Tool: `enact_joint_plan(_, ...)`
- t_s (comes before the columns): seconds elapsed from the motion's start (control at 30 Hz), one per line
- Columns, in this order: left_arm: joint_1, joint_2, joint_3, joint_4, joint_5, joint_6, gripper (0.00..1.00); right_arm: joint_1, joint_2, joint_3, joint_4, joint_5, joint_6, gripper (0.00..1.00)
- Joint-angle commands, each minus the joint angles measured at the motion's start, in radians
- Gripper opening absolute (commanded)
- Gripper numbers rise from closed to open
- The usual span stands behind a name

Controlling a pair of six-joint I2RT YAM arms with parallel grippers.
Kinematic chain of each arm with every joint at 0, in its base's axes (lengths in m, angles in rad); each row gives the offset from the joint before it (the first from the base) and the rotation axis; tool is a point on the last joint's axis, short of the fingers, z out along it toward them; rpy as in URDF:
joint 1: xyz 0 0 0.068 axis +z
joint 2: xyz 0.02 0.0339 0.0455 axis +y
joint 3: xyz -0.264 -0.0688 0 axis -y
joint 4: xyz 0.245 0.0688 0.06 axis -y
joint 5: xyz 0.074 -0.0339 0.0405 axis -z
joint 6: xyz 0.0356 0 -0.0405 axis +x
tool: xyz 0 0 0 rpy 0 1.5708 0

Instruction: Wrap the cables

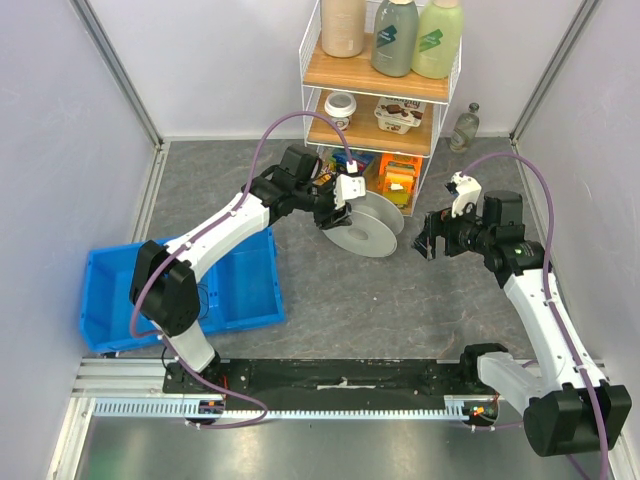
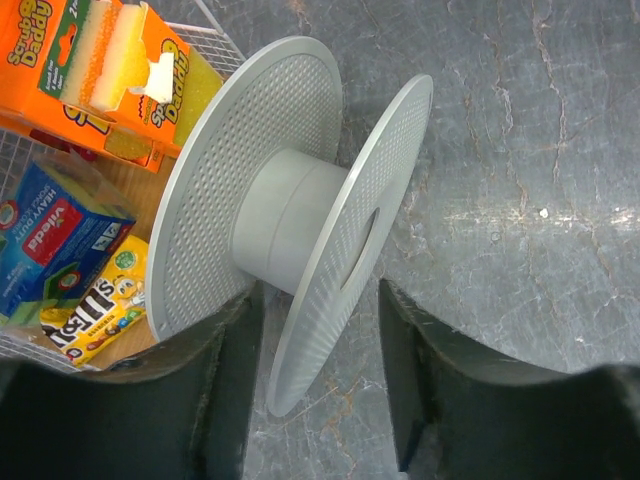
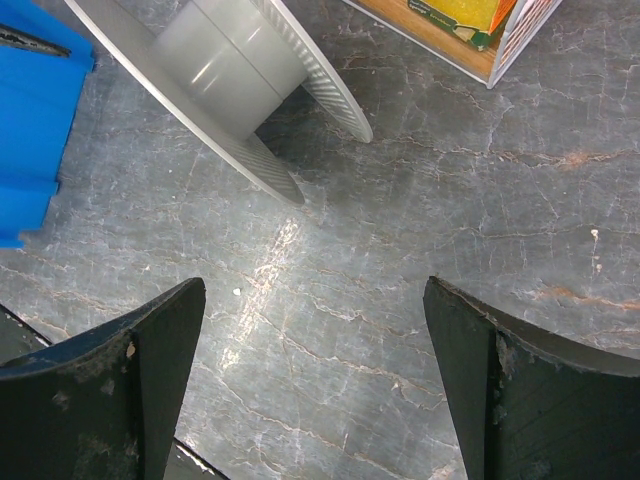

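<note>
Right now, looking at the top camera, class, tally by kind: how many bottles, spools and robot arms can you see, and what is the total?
Bottles: 4
Spool: 1
Robot arms: 2
Total: 7

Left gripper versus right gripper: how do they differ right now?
The left gripper straddles one flange of the spool; the right gripper spans only bare table. The left gripper is at the spool by the shelf; the right gripper hangs apart, to the spool's right. Both are open, gripping nothing.
</note>
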Motion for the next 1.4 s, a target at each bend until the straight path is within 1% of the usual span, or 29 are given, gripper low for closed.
enact_joint_plan(0.0,0.005,-0.004,0.035,-0.001,0.034,0.011,0.62,-0.005,0.003,0.012,-0.001,-0.021,-0.010,0.98)
enact_joint_plan(0.07,0.005,-0.005,0.038,0.001,0.033,0.008,0.71,-0.003,0.004,0.014,0.001,-0.022,-0.010,0.98)
enact_joint_plan(0.17,0.009,-0.008,0.043,0.002,0.033,0.001,0.74,-0.003,0.004,0.012,0.002,-0.022,-0.012,0.98)
enact_joint_plan(0.5,0.023,-0.070,0.043,-0.016,0.034,-0.011,0.77,-0.005,0.000,0.021,-0.001,-0.021,-0.013,0.98)
enact_joint_plan(0.57,0.029,-0.100,0.034,-0.029,0.027,-0.023,0.88,-0.005,-0.006,0.027,0.001,-0.016,-0.016,0.98)
enact_joint_plan(0.63,0.047,-0.129,0.029,-0.048,0.016,-0.049,0.91,-0.005,-0.016,0.031,0.002,-0.013,-0.027,0.98)
enact_joint_plan(0.77,0.129,-0.208,0.023,-0.102,0.052,-0.159,0.97,-0.005,-0.037,0.034,0.002,-0.021,-0.045,0.98)
enact_joint_plan(0.83,0.173,-0.260,0.008,-0.125,0.057,-0.207,0.98,-0.005,-0.054,0.029,0.002,-0.028,-0.056,0.98)
enact_joint_plan(0.97,0.282,-0.398,-0.058,-0.160,-0.010,-0.360,0.99,-0.005,-0.091,0.017,-0.002,-0.051,-0.068,0.98)
enact_joint_plan(1.0,0.328,-0.438,-0.069,-0.182,-0.041,-0.406,0.99,-0.003,-0.101,0.014,-0.002,-0.053,-0.096,0.98)
enact_joint_plan(1.03,0.363,-0.464,-0.072,-0.217,-0.067,-0.457,0.99,-0.003,-0.108,0.014,-0.005,-0.053,-0.104,0.98)
enact_joint_plan(1.1,0.457,-0.527,-0.072,-0.304,-0.072,-0.492,0.99,-0.005,-0.106,0.021,-0.024,-0.056,-0.116,0.98)
enact_joint_plan(1.13,0.516,-0.550,-0.069,-0.364,-0.038,-0.482,0.99,-0.003,-0.100,0.030,-0.042,-0.055,-0.124,0.98)
enact_joint_plan(1.17,0.559,-0.574,-0.066,-0.418,-0.035,-0.458,0.99,-0.003,-0.091,0.041,-0.057,-0.061,-0.134,0.98)
enact_joint_plan(1.27,0.649,-0.616,-0.069,-0.647,-0.050,-0.283,0.97,-0.003,-0.066,0.066,-0.096,-0.059,-0.171,0.98)
enact_joint_plan(1.37,0.738,-0.682,-0.144,-0.806,-0.076,-0.088,0.96,-0.002,-0.051,0.078,-0.117,-0.076,-0.211,0.98)
